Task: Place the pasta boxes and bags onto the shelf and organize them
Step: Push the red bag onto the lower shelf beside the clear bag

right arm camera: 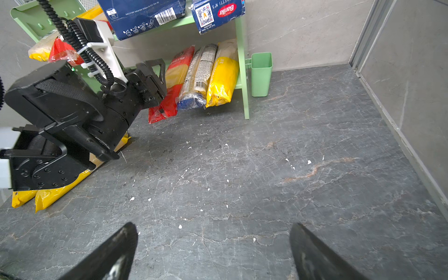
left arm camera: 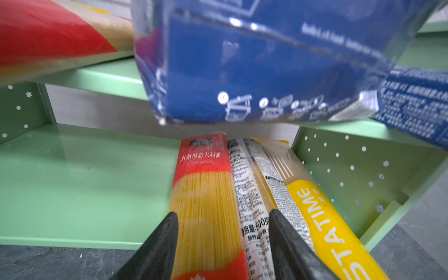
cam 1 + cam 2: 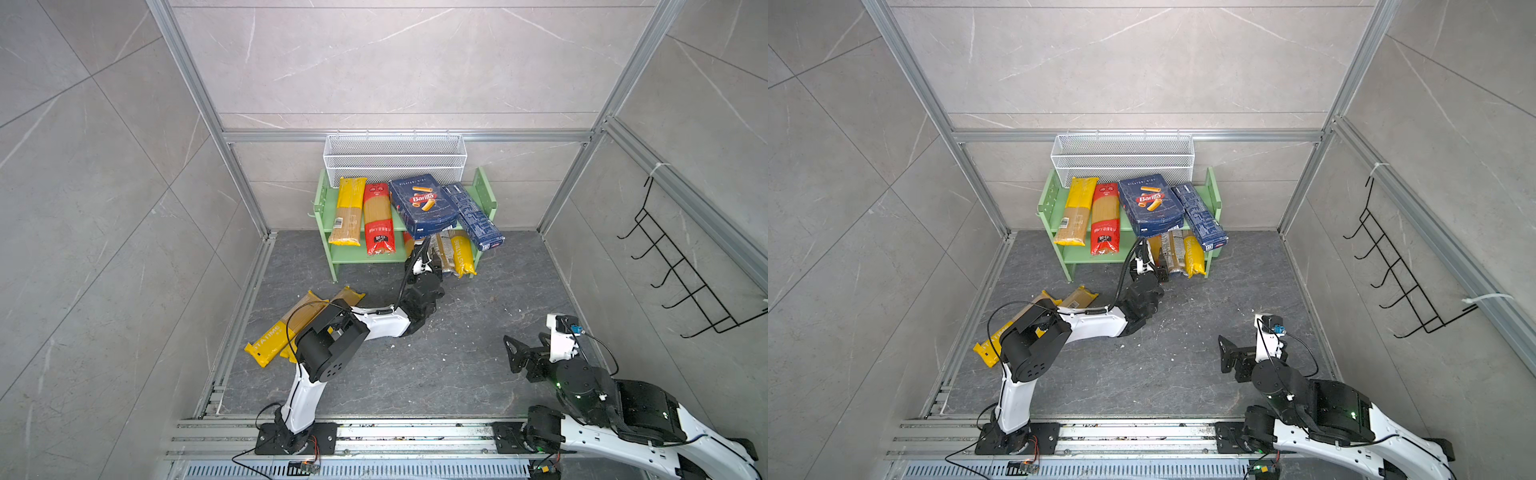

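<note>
The light green shelf (image 3: pixel 361 257) stands at the back wall. Its top tier holds a yellow bag (image 3: pixel 349 210), a red bag (image 3: pixel 378 220), the wide blue Barilla box (image 3: pixel 422 203) and the narrow blue box (image 3: pixel 473 216), all overhanging the front. On the lower tier lie a red bag (image 2: pixel 206 194), a clear printed bag (image 2: pixel 252 189) and a yellow PASTATIME bag (image 2: pixel 322 218). My left gripper (image 2: pixel 223 213) is open, its fingers straddling the red bag's near end. Two yellow bags (image 3: pixel 274 336) lie on the floor, partly under the left arm. My right gripper (image 1: pixel 213 226) hangs open over bare floor.
A white wire-mesh basket (image 3: pixel 395 156) hangs behind the shelf. On the right wall is a black wire hook rack (image 3: pixel 681 266). A small green cup (image 1: pixel 261 74) hangs on the shelf's right side. White crumbs dot the dark stone floor (image 1: pixel 266 169).
</note>
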